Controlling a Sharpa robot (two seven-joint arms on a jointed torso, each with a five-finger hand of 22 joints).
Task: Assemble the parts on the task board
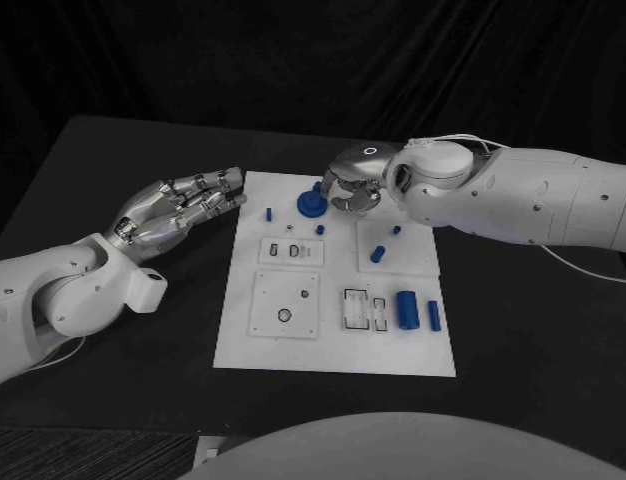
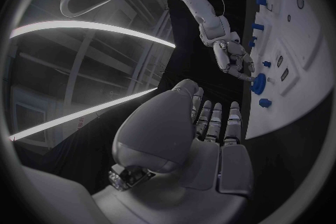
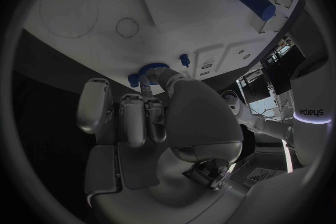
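The white task board lies in the middle of the table. A round blue part stands near its far edge. My right hand reaches down to it, and one fingertip touches its rim; the same part peeks out behind the thumb tip in the right wrist view. From the left wrist view the right hand touches the round part. My left hand hovers just off the board's left edge, fingers spread and holding nothing.
Small blue pegs stand on the board's far half. Two blue cylinders lie at the near right beside a slotted recess. A ring recess sits near left.
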